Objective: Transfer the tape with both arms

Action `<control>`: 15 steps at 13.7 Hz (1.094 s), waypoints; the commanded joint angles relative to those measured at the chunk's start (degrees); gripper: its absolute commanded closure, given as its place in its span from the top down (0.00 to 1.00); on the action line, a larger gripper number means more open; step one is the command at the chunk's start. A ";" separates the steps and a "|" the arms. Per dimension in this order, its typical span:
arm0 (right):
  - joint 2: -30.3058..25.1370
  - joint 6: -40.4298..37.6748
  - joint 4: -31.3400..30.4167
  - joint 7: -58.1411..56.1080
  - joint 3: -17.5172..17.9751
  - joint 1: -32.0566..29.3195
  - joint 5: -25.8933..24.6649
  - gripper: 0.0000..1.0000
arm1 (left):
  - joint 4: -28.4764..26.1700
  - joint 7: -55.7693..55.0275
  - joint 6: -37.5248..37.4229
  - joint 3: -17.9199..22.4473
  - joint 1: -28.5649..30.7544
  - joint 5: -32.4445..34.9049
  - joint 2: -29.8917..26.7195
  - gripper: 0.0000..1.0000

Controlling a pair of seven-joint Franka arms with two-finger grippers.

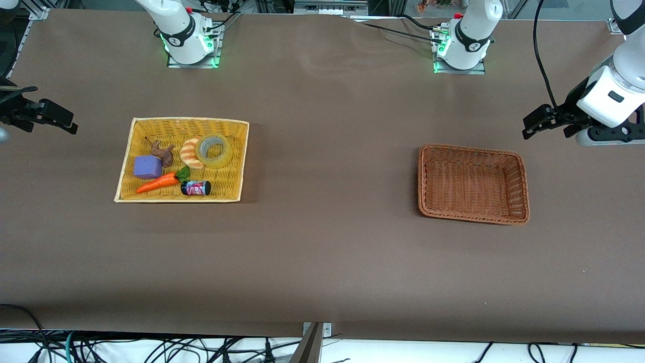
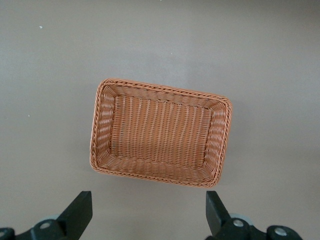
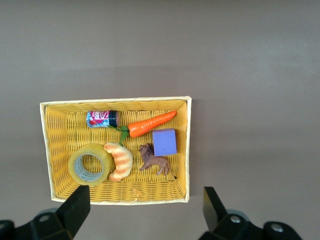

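Note:
The tape [image 1: 217, 163], a yellowish translucent ring with a grey core, lies flat in the yellow basket [image 1: 186, 120] toward the right arm's end of the table, touching a striped croissant toy [image 1: 190, 153]. In the right wrist view the tape [image 3: 73, 167] sits in a corner of that basket [image 3: 115, 100]. My right gripper [image 1: 68, 121] [image 3: 145, 207] hangs open and empty over bare table beside the yellow basket. Over bare table beside the brown basket [image 1: 422, 181], my left gripper [image 1: 536, 123] [image 2: 149, 210] is also open and holds nothing.
The yellow basket also holds a carrot toy [image 1: 156, 184], a purple block [image 1: 147, 167], a brown lion figure [image 1: 162, 151] and a small can [image 1: 196, 188]. The brown wicker basket [image 2: 160, 90] has nothing in it. The brown table is bare between the baskets.

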 commanded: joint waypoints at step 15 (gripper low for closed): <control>7.47 1.39 -0.80 3.39 0.83 1.34 0.25 1.00 | 1.89 1.37 -1.34 0.06 0.22 -0.70 0.83 1.00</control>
